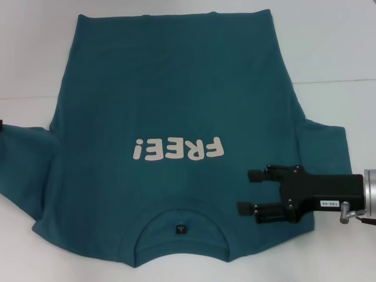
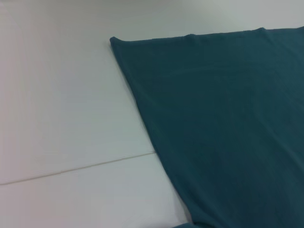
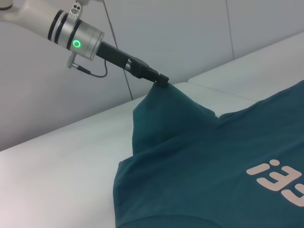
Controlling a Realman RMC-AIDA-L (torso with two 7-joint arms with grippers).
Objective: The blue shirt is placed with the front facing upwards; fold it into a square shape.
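The blue shirt lies spread front-up on the white table, collar at the near edge, hem far, its off-white "FREE!" lettering across the chest and a small black label inside the collar. The right gripper hovers over the shirt's right shoulder, jaws spread and grasping nothing. In the right wrist view the left gripper is clenched on the left sleeve's edge, lifting it into a peak. Bare table shows beyond the hem and both sides.
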